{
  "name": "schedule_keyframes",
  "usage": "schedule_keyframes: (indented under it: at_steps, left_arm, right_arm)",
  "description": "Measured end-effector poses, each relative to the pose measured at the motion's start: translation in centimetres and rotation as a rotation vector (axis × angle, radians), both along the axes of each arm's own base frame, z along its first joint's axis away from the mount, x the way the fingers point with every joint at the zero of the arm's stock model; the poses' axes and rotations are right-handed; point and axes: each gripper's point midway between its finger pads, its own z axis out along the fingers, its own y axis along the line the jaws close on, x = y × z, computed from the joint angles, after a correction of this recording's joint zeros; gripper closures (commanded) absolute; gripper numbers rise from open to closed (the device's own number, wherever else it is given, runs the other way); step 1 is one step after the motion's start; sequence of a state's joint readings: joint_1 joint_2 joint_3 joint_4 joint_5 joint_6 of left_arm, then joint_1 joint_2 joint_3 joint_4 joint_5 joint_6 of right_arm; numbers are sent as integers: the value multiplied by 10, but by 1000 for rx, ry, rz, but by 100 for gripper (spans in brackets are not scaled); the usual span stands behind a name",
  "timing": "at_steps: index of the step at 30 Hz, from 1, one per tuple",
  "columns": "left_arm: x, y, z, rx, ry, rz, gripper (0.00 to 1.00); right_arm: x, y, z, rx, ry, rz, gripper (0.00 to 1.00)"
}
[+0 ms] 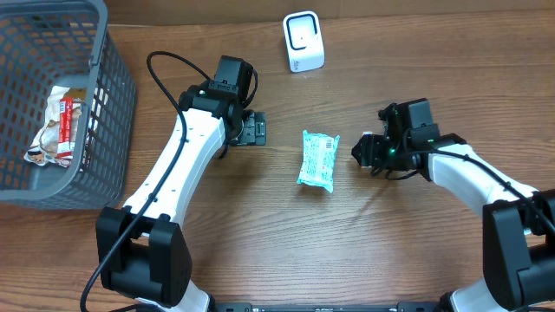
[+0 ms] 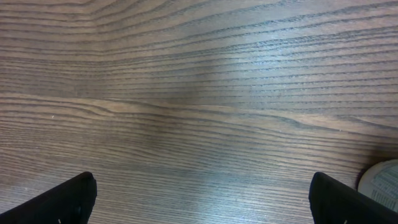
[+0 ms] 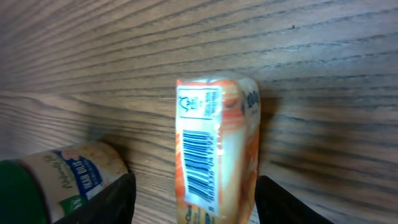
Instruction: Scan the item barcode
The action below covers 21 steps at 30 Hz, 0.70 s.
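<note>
R gripper (image 1: 360, 152): jaws apart, not squeezing. In yr wrist cam the fingers (image 3: 118, 199) sit either side of an orange pack (image 3: 217, 143). Bare wood shows on the left side, so no grip, I think.
Orange pack: stands up on its thin edge, barcode facing the cam. Prob stood that way so the stripes are easy to see.
Teal pack (image 1: 318, 160): top cam shows it flat on the table (image 1: 260, 234), btwn both arms, just beside R gripper. Can't tell if it's the same pack.
L gripper (image 1: 256, 130): wide open, nothing in it, near the teal pack but not touching.
Scanner (image 1: 303, 42): white box on the far side, well apart from the teal pack. You'd need to grab the pack & show it the stripes.
Jar (image 3: 65, 177): green lid, near the orange pack, not touching.
</note>
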<state>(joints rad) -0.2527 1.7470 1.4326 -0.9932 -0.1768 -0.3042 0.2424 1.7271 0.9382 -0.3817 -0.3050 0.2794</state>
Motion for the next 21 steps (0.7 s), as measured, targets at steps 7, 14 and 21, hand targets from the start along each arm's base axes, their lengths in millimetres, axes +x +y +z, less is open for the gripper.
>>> schedule_keyframes:
  at_steps: [7, 14, 21]
  left_arm:
    - [0, 0, 0, 0, 0, 0, 0]
    - [1, 0, 0, -1, -3, 0, 0]
    - [1, 0, 0, -2, -6, 0, 0]
  right_arm:
    - [3, -2, -4, -115, -45, 9, 77]
    - [5, 1, -3, -139, -68, 8, 37]
    - [8, -4, -4, -166, -78, -2, 33]
